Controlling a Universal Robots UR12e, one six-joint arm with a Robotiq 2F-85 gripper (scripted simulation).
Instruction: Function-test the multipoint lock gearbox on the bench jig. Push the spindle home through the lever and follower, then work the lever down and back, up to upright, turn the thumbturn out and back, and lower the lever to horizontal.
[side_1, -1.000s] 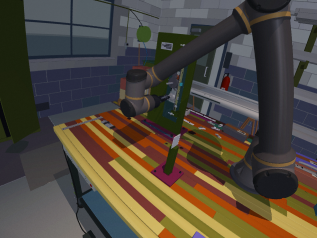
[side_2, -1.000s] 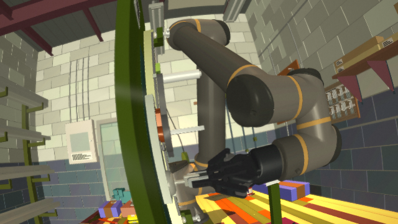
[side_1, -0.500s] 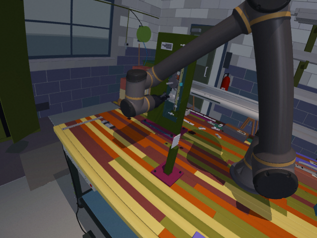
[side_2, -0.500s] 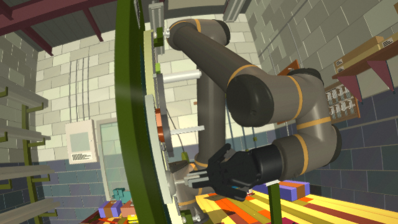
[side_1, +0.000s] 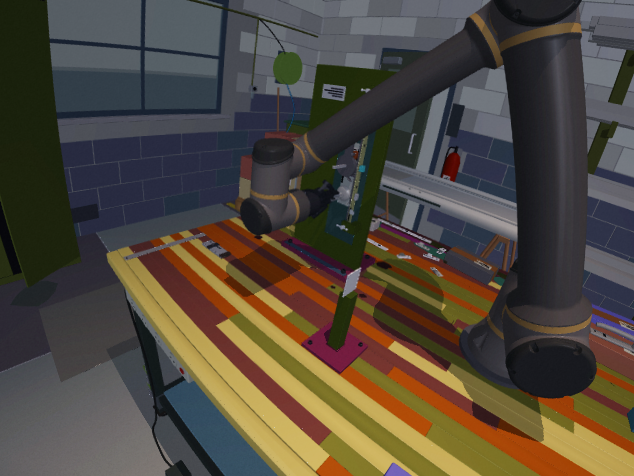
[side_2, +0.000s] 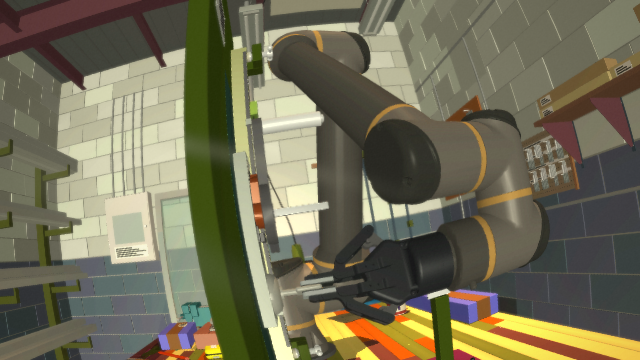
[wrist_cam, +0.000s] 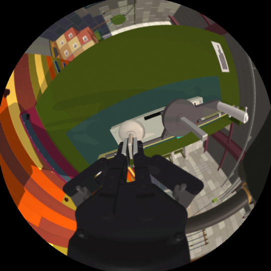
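Observation:
The lock gearbox (wrist_cam: 151, 126) is a pale plate on the teal panel of the upright green jig board (side_1: 344, 169). Its grey lever (wrist_cam: 222, 108) runs from a round grey rose (wrist_cam: 178, 117) along the plate, and the square spindle (wrist_cam: 193, 129) sticks out of the rose toward me. Below the rose sits the cream thumbturn (wrist_cam: 131, 130), whose thin tab points out from the board. My gripper (wrist_cam: 130, 148) (side_2: 312, 289) is level with the thumbturn, straight in front of it. It is closed on the thumbturn's tab.
Behind the jig a block wall carries a window and a red extinguisher (side_1: 450, 163). The jig stands on the striped bench by a green post with a magenta foot (side_1: 335, 348). Small parts (side_1: 430, 256) lie on the bench beyond it. The arm's base (side_1: 543, 348) stands on the right.

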